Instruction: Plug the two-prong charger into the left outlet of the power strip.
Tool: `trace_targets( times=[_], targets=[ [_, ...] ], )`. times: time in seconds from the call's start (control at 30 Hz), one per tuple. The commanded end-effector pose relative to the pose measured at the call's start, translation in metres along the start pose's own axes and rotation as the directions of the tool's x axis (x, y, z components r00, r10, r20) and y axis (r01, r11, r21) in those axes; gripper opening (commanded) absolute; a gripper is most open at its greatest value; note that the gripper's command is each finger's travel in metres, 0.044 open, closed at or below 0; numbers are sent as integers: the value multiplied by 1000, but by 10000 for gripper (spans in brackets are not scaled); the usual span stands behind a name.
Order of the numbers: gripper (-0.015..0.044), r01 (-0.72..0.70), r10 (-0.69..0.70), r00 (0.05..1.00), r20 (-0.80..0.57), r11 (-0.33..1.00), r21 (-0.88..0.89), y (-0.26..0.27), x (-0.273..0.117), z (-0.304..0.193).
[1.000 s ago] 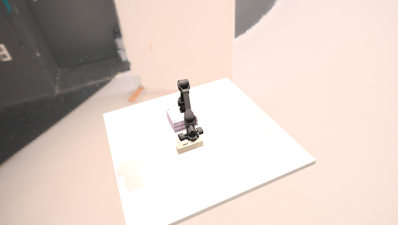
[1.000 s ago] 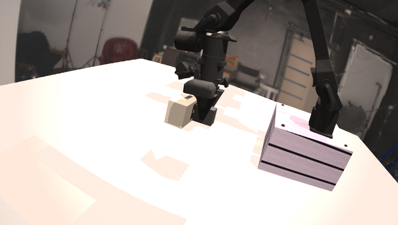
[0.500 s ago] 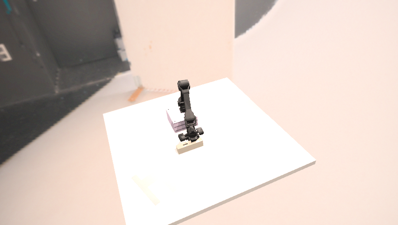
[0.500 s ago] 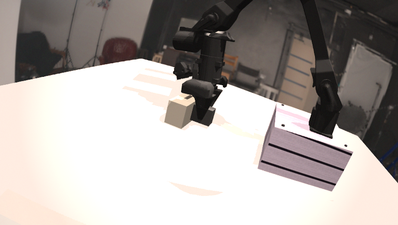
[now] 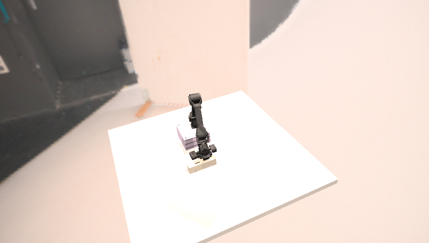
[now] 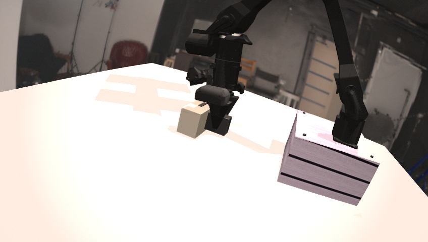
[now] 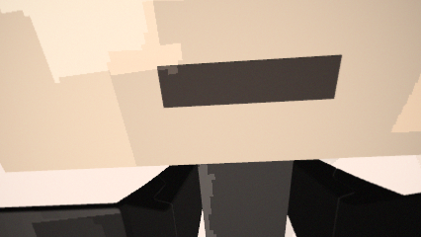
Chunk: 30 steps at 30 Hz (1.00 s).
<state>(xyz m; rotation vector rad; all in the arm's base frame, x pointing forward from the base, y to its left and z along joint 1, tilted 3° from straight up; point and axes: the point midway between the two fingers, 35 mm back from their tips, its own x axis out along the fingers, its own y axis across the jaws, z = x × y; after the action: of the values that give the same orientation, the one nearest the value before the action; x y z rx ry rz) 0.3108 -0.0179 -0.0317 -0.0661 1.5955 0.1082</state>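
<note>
I see the table (image 5: 255, 150) (image 6: 120, 179) carrying the lilac box (image 5: 190, 144) (image 6: 327, 173), apart from the power strip (image 5: 202, 167) (image 6: 187, 122) (image 7: 247, 133). Beside the strip, my end effector (image 5: 205, 155) (image 6: 218, 119) (image 7: 237, 153) is closed on the charger (image 6: 222, 129) (image 7: 249, 197), which sits right at the strip's side; I can't tell whether its prongs are inside the left outlet. A dark rectangle (image 7: 249, 81) marks the strip's top.

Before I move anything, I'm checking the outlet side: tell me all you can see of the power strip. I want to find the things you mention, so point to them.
The power strip (image 5: 207, 164) (image 6: 188, 122) (image 7: 247, 130) is a beige, oblong block, plastic by its look, lying flat on the white table. A dark, narrow rectangle marks its top. The charger (image 7: 247, 197) in the gripper (image 5: 205, 157) (image 6: 218, 127) (image 7: 237, 153) sits right against one long side, though whether its prongs are in is hidden.
</note>
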Motion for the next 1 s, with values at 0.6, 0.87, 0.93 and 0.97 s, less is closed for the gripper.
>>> trace_targets(
  times=[0.6, 0.87, 0.93, 0.97],
  targets=[
    [440, 1, -1, 1000, 6, 1000, 0, 0, 0, 0],
    [440, 1, -1, 1000, 12, 1000, -1, 0, 0, -2],
    [440, 1, -1, 1000, 14, 1000, -1, 0, 0, -2],
    [440, 1, -1, 1000, 15, 1000, -1, 0, 0, -3]
  ],
)
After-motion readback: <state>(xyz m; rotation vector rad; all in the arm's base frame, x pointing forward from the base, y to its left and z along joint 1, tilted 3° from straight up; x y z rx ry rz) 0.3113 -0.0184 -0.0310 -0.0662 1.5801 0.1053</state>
